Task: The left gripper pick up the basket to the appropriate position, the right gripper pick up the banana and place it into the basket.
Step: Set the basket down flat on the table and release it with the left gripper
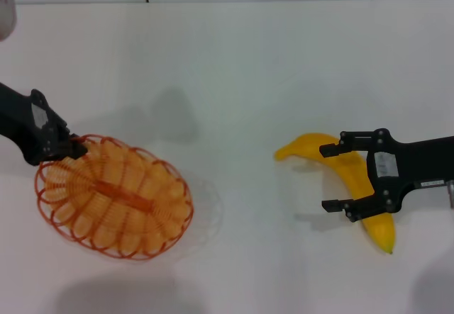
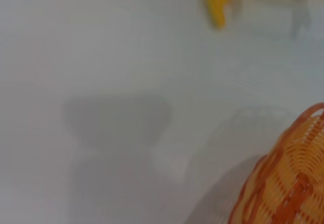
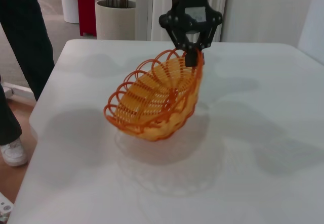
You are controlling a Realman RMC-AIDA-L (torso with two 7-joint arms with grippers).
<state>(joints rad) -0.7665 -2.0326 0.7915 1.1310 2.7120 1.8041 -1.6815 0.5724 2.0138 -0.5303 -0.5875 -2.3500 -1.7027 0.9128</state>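
Orange wire basket, scalloped rim, hanging tilted off the white table, left gripper pinching its rim. Right gripper hovering, jaws spread, above the smooth yellow banana.

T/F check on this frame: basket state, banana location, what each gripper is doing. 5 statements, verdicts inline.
1. The left gripper is clamped on the rim of the basket. True.
2. The basket sits flat on the table. False: the right wrist view shows it tilted, raised on the gripped side with its shadow beneath.
3. The banana is already inside the basket. False: it lies on the table, well apart from the basket, on the robot's right.
4. The right gripper has its fingers open above the banana. True.
5. The basket holds another fruit. False: nothing is visible in it.
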